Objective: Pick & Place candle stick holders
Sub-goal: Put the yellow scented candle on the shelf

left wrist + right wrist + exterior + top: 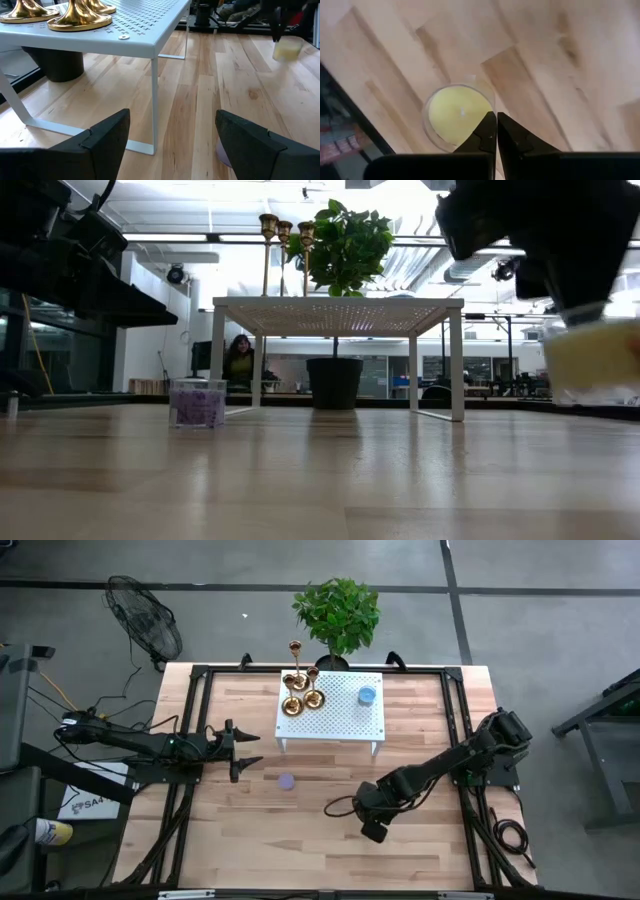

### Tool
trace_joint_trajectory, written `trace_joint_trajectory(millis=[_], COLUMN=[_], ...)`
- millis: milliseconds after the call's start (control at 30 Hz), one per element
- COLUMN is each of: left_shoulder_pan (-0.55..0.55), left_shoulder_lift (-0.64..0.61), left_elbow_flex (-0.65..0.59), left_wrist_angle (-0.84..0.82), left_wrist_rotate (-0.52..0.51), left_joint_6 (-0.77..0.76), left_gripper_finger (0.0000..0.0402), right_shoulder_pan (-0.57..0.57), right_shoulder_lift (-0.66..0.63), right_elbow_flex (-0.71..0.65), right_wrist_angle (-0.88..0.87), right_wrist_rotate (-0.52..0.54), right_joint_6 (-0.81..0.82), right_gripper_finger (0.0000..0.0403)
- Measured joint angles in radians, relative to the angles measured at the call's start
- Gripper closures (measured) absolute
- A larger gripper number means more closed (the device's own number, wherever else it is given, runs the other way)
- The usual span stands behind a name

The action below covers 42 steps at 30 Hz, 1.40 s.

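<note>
Three gold candle stick holders [300, 690] stand by their round bases on the far left part of a white perforated rack [345, 718]; their bases also show in the left wrist view [75, 15]. My right gripper [375, 832] is over the near right part of the table, pointing down and shut on a small glass cup with a yellow candle [457, 115]. From above, the gripper hides the cup. My left gripper [255, 749] waits open at the table's left, level, with nothing between its fingers [100, 145]. My right gripper pinches the glass cup's rim [487, 107] between its two fingertips, at one spot on the edge. One finger [482, 135] lies over the candle side, the other outside. The fingers come from above, pointing down. The cup [592, 360] hangs upright below them, clear of the table.
A purple candle in a glass cup [287, 781] stands on the table in front of the rack. A blue candle [366, 695] sits on the rack's right part. A potted plant [338, 615] is behind the rack. Bare wood lies across the near half.
</note>
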Motion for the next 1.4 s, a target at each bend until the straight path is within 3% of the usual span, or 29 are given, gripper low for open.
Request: trace_joint_trajectory(millis=[433, 767, 1400], left_shoulder_pan=[0.0, 0.0, 0.0], left_shoulder_lift=[0.0, 0.0, 0.0], left_elbow_flex=[0.0, 0.0, 0.0], left_wrist_angle=[0.0, 0.0, 0.0], left_wrist_rotate=[0.0, 0.0, 0.0], left_joint_6=[0.0, 0.0, 0.0], left_gripper_finger=[0.011, 0.011, 0.011], right_shoulder_pan=[-0.115, -0.24, -0.531], right_shoulder_lift=[-0.001, -0.002, -0.002], right_elbow_flex=[0.327, 0.548, 0.601], right_wrist_angle=[-0.397, -0.563, -0.627], right_wrist_rotate=[0.144, 0.216, 0.206], right_joint_6=[-0.017, -0.107, -0.31], right_gripper_finger=[0.0403, 0.0402, 0.0402])
